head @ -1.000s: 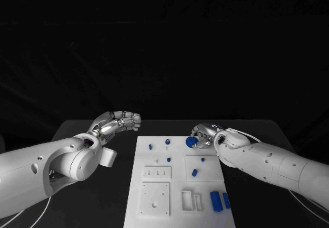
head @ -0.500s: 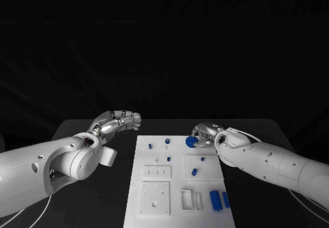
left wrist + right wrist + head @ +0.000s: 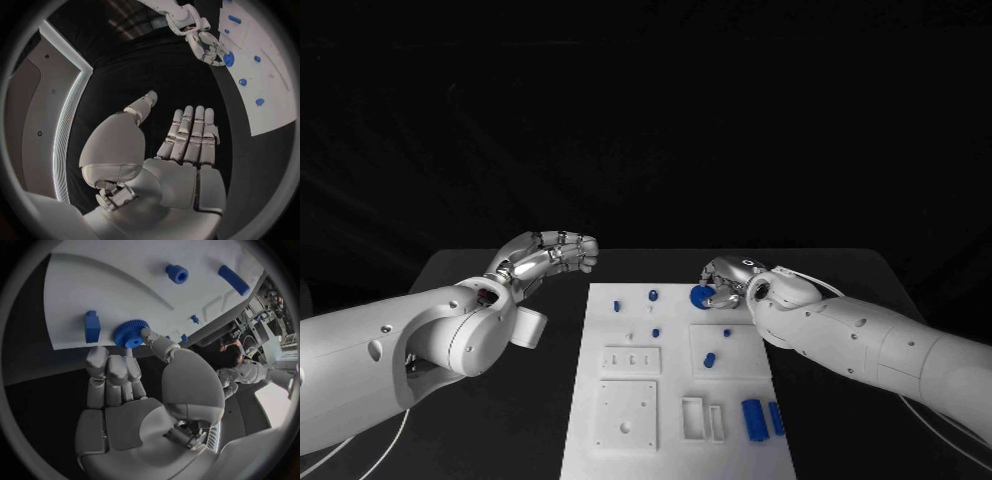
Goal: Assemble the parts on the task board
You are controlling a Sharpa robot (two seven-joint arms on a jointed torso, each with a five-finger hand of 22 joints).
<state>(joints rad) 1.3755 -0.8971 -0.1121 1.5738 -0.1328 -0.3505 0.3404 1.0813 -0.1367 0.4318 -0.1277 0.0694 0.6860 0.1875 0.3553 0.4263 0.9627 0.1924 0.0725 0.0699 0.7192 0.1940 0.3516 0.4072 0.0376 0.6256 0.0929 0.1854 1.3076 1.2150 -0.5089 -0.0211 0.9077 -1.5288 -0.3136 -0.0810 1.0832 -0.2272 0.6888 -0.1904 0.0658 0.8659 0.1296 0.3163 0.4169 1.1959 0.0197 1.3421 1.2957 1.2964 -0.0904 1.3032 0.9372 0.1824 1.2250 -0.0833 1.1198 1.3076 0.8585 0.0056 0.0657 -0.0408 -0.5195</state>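
The white task board (image 3: 678, 440) lies in the middle of the black table. A blue gear (image 3: 702, 296) sits at the board's far right edge, and my right hand (image 3: 728, 277) pinches it between thumb and fingertips. The right wrist view shows the gear (image 3: 131, 333) against the thumb tip, beside a small blue block (image 3: 92, 326). My left hand (image 3: 554, 251) hovers off the board's far left corner. In its wrist view the left hand (image 3: 181, 145) has its fingers stretched side by side, thumb apart, and holds nothing.
Small blue pegs (image 3: 652, 295) stand near the board's far end, and another blue piece (image 3: 708, 360) lies mid-board. Two blue bars (image 3: 753, 420) lie at the near right. White recessed blocks (image 3: 626, 414) occupy the near left. Bare black table (image 3: 848, 275) flanks the board.
My right hand and the gear have stayed in place. The left hand has barely moved.
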